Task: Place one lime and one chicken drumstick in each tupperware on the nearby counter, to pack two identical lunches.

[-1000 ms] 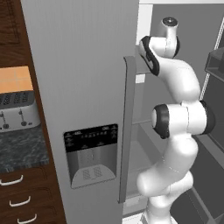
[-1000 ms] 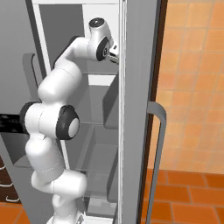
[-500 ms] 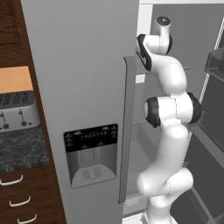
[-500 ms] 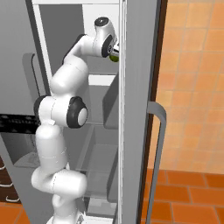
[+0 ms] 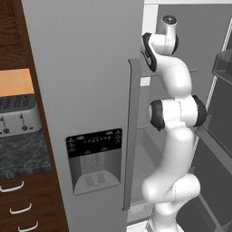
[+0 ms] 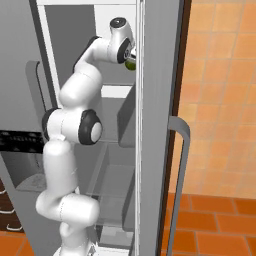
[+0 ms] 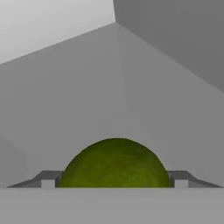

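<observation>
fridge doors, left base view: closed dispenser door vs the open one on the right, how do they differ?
The light-grey closed fridge door with the dispenser panel faces the camera flat; the darker grey open fridge door swings away, seen from its inside. The closed door carries a black control panel with dispenser recess and a long vertical handle; the open door shows shelf bins. Both are tall grey panels flanking the white arm.

The lime (image 7: 114, 164) is dark green, the fridge (image 5: 86, 81) is grey, the toaster (image 5: 17, 115) is silver, and the floor (image 6: 220, 230) is orange tiles.
</observation>
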### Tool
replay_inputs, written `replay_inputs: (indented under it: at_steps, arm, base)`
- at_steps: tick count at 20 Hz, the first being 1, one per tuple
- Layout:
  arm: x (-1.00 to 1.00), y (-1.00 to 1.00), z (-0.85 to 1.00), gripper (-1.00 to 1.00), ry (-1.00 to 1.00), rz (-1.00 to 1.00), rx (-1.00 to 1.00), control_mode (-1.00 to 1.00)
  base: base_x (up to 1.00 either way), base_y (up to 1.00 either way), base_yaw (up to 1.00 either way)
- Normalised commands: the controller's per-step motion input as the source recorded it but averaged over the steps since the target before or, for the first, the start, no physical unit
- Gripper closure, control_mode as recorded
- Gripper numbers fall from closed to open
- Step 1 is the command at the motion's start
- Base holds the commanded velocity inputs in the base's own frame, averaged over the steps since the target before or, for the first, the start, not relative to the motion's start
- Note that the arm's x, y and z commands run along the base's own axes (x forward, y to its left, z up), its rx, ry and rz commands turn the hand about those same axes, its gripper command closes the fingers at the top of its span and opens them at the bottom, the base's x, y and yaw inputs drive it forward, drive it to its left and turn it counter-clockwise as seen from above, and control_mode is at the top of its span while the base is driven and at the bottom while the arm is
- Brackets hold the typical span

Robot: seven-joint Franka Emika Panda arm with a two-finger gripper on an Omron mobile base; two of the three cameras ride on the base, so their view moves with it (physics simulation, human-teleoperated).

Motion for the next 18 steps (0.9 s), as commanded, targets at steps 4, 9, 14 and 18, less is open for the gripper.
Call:
replay_inputs:
  at_steps: [4,9,14,18]
  arm:
    - [-0.76,0.00,-0.49,1.00,-0.45,0.00,-0.01,-1.00]
    - [-1.00,0.08,0.25,1.00,0.08,0.00,-0.01,-1.00]
    - [-1.00,0.31,0.77,1.00,0.22,0.00,-0.10,-1.00]
    - [-1.00,0.23,0.12,1.00,0.20,0.03,-0.12,-1.00]
  base:
    - [0.00,0.00,0.00]
    - [0.00,0.00,0.00]
    - [0.00,0.00,0.00]
    - [0.00,0.00,0.00]
